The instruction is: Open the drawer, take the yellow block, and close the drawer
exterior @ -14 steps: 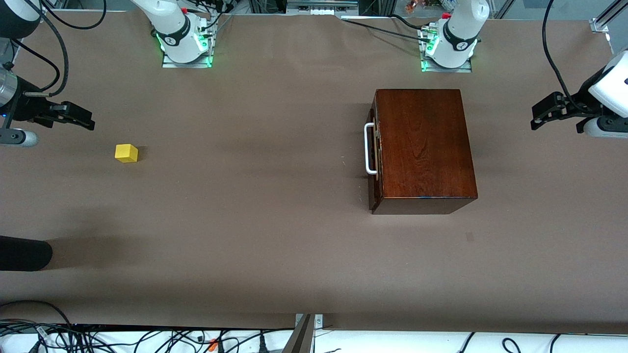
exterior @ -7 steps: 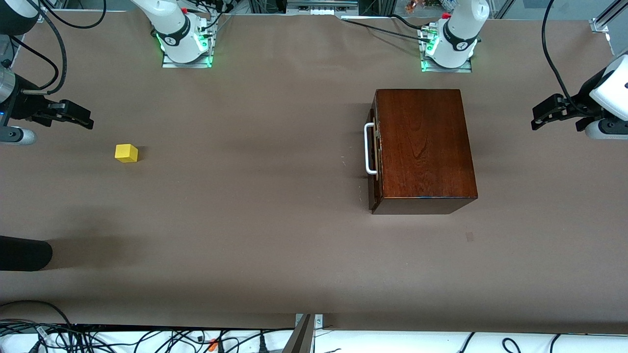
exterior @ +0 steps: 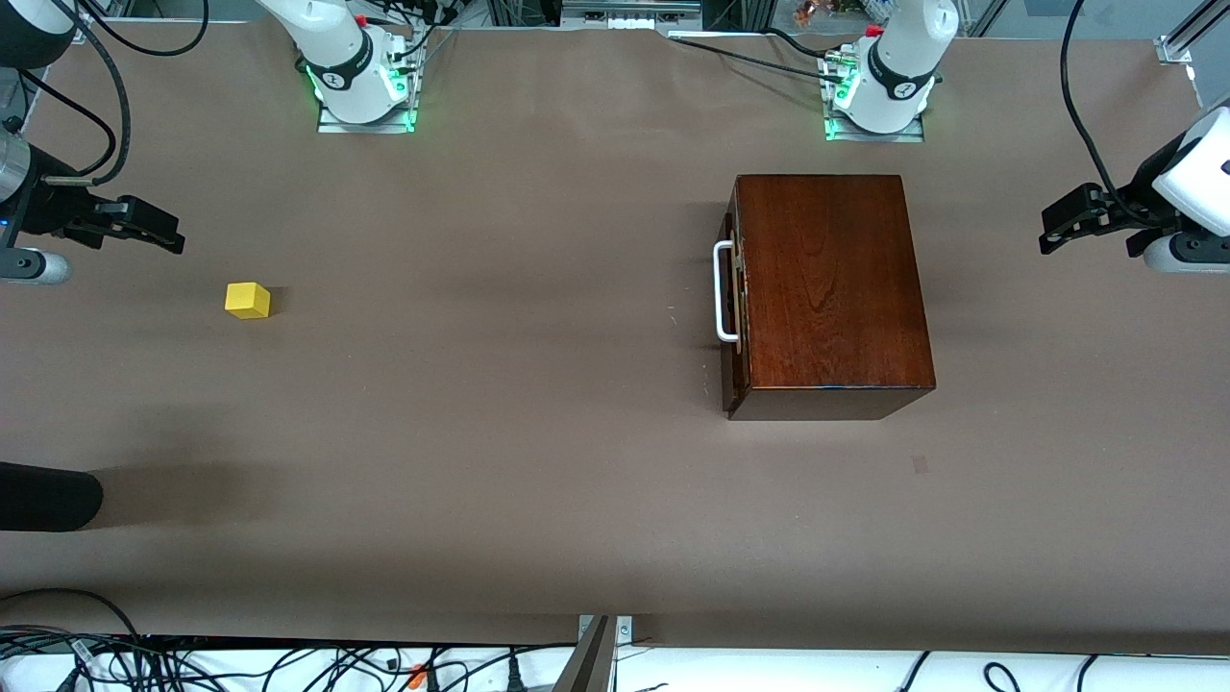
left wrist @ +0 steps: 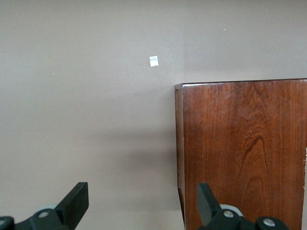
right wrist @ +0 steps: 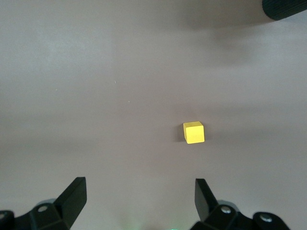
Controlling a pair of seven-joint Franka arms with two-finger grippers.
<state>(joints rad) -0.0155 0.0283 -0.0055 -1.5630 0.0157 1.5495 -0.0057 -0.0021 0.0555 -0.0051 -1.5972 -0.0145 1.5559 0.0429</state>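
While both arms hang at the table's ends, the scene reads as follows.

Drawer: the drawer [exterior: 734,293] sits pushed into the dark reddish-brown wooden box [exterior: 828,284], its front facing the right arm's end of the table; only its dark front edge shows.
Handle: the white U-shaped handle [exterior: 723,292] stands out from the drawer front, with nothing touching it.
Yellow block: the yellow block [exterior: 248,300] lies on the bare brown table [exterior: 500,461] toward the right arm's end, well apart from the box and outside the drawer.
Right gripper: the right gripper [exterior: 163,234] hangs over the table near the block, clear of it; its fingers [right wrist: 73,197] are spread wide and hold nothing.
Left gripper: the left gripper [exterior: 1055,231] hangs over the table at the left arm's end, just beside the box; its fingers [left wrist: 76,202] are spread wide and empty.
Dark object: a black rounded object [exterior: 43,496] pokes in at the table's edge, nearer the front camera than the block.
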